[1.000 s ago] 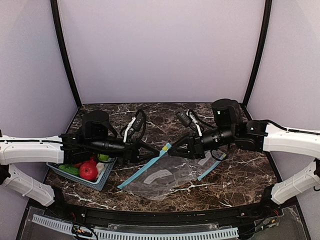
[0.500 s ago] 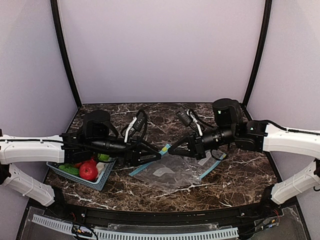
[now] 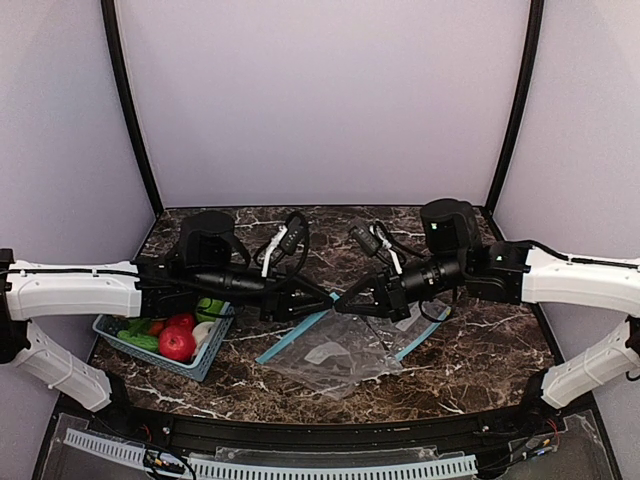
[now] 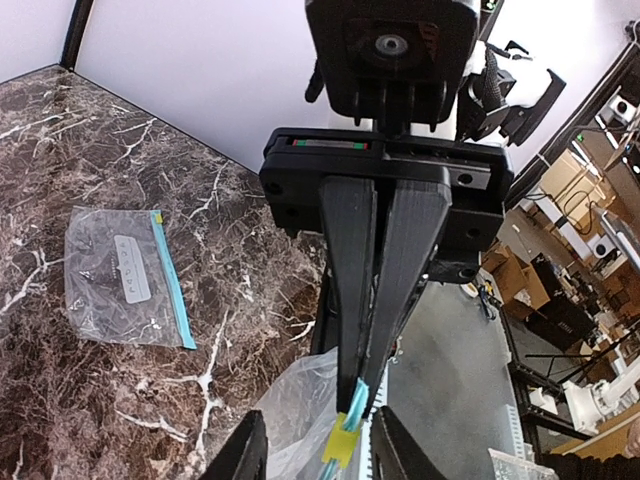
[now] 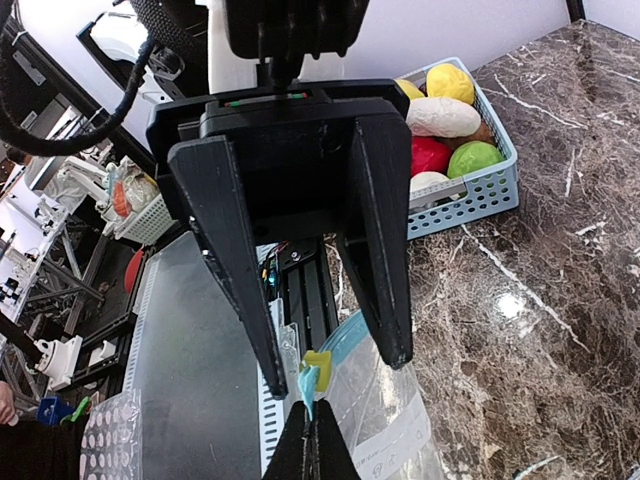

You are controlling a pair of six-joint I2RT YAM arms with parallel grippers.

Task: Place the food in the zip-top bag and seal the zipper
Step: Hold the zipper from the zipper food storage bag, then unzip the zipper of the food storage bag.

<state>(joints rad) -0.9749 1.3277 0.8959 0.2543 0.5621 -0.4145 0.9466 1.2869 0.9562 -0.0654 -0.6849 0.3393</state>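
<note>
Top external view: right gripper (image 3: 341, 306) is clamped on the zipper edge of the zip-top bag (image 3: 335, 355) above mid-tabletop (image 3: 480, 350); left gripper (image 3: 322, 299) faces it, jaws apart.

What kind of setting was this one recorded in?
Most likely a robot data-collection booth inside a lab or workshop. Plain pale walls enclose a marble-patterned table, and the left wrist view shows cardboard boxes in a cluttered room beyond the table's edge.
</note>
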